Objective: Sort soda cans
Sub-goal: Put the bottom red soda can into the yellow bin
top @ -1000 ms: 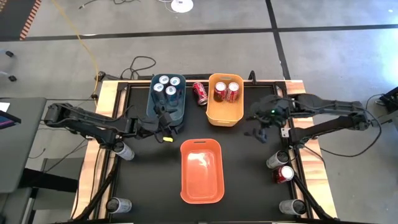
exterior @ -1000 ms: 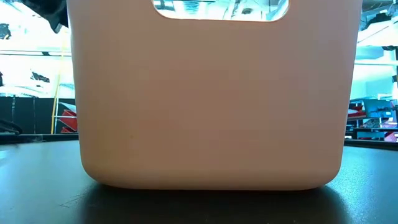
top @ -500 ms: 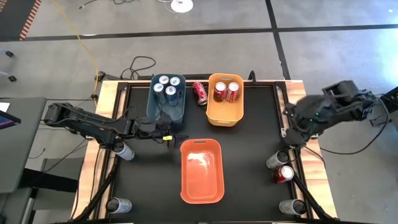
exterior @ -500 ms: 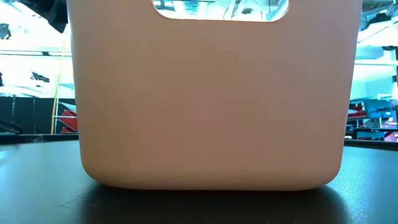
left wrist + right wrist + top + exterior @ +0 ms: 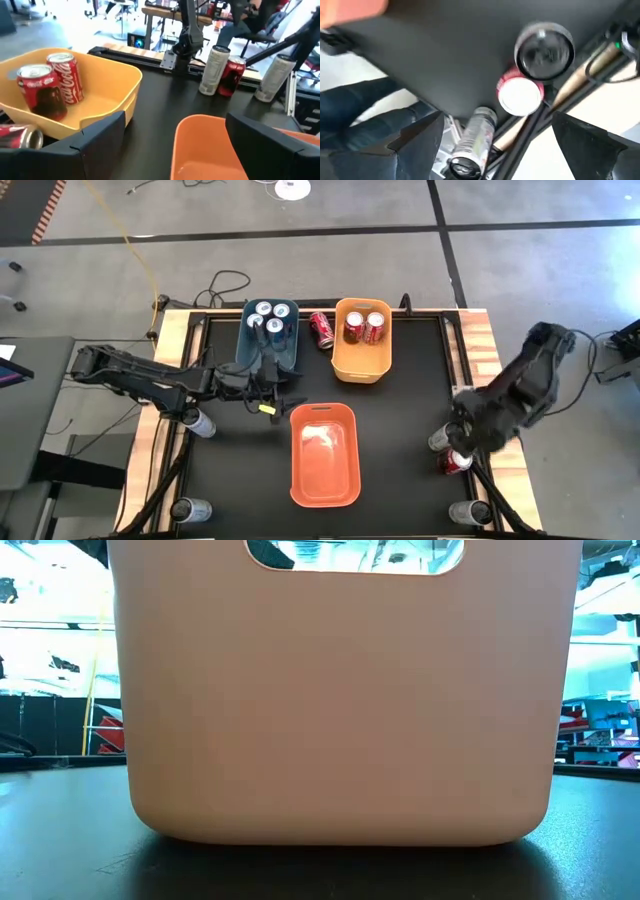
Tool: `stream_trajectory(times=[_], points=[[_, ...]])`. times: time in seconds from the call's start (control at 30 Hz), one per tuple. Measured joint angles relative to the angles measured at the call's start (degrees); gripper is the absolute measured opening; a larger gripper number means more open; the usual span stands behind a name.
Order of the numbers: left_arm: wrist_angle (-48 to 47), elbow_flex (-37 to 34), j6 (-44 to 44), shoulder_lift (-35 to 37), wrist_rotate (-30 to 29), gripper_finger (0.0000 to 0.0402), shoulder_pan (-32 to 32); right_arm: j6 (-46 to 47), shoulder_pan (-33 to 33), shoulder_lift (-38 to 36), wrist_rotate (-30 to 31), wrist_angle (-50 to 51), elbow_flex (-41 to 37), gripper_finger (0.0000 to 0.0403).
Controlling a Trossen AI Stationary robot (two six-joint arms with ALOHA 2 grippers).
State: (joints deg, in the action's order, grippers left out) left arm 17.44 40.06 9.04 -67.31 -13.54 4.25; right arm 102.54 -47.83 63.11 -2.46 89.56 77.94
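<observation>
Several blue soda cans (image 5: 267,319) stand in the blue bin (image 5: 290,355). Two red cans (image 5: 364,328) stand in the yellow bin (image 5: 360,365), and a third red can (image 5: 321,330) lies on the table between those bins. My right gripper (image 5: 462,435) hovers open over the table's right edge, above a silver can (image 5: 543,50) and a red can (image 5: 520,95). Another silver can (image 5: 470,145) stands nearer. My left gripper (image 5: 270,395) is open, just off the blue bin's near end, and holds nothing (image 5: 175,120).
The orange bin (image 5: 325,480) sits at the table's near middle and fills the low view (image 5: 340,700). Two silver cans (image 5: 200,423) (image 5: 190,510) stand at the left edge. There is bare black table between the orange bin and the right-edge cans.
My right arm has swung away from beside the yellow bin, out toward the table's right edge and then toward the near edge. Its gripper now points down over the cans there.
</observation>
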Motion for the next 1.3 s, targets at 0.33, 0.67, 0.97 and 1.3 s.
stream_trajectory(times=[0.33,0.67,0.97,1.3], points=[[-3.77,4.98,8.43,-0.02,-1.47,0.0338,-1.41,22.31,-21.02,-0.61,7.61,0.17,-4.40,0.0384],[-3.68,5.31,10.85,-0.25,-8.62,0.0338,-4.02,23.33,-25.53,3.70,9.02,-2.17,-10.12,0.0387],[-4.52,5.31,11.53,-0.28,-8.72,0.0338,-4.81,21.72,-24.00,5.55,9.37,-8.87,-16.52,0.0387],[-4.73,5.28,11.80,-0.28,-8.52,0.0338,-4.81,23.43,-23.24,5.36,10.38,-10.79,-22.17,0.0387]])
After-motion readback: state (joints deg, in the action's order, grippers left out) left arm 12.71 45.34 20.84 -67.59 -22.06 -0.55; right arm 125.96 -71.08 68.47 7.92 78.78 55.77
